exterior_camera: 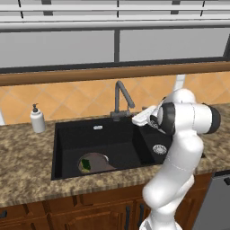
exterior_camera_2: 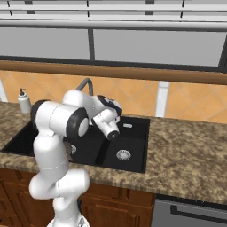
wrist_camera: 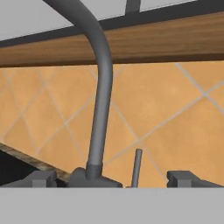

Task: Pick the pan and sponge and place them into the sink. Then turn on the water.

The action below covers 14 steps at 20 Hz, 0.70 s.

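Gripper fully open, empty, facing the faucet base, its thin lever between the fingertips. Pan with sponge sits in the large basin of the sink

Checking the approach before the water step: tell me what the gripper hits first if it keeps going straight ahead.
Probably the faucet: its small upright lever stands between the open gripper tips, with the tiled wall behind. Depth is uncertain.

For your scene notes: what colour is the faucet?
Grey faucet, clearest in the hand view.
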Tool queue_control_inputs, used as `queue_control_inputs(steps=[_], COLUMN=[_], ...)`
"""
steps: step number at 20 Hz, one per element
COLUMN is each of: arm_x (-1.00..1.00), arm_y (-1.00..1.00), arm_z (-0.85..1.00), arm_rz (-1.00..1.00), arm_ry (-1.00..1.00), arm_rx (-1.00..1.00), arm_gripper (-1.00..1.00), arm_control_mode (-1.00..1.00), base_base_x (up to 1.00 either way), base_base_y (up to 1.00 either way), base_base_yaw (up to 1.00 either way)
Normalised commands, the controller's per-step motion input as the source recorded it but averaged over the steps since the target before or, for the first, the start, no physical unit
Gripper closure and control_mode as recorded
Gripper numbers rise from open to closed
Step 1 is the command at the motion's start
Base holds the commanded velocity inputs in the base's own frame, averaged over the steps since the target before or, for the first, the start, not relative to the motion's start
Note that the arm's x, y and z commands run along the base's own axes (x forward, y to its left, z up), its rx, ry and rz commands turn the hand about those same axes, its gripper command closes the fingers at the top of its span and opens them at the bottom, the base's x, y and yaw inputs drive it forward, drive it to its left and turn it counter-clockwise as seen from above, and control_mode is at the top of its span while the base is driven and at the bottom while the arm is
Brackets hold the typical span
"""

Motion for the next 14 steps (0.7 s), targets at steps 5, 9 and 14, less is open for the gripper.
queue_control_inputs(steps=[5,9,14], arm_x=[0.28,0.35,0.39], arm_y=[0.16,0.15,0.0], arm_z=[0.18,0.06,0.0], arm_rz=[0.0,0.0,0.0], arm_ry=[0.0,0.0,0.0], arm_rx=[0.0,0.0,0.0], arm_gripper=[-1.0,-1.0,-1.0], arm_control_mode=[-1.0,-1.0,-1.0], base_base_x=[0.0,0.0,0.0], base_base_y=[0.0,0.0,0.0], base_base_yaw=[0.0,0.0,0.0])
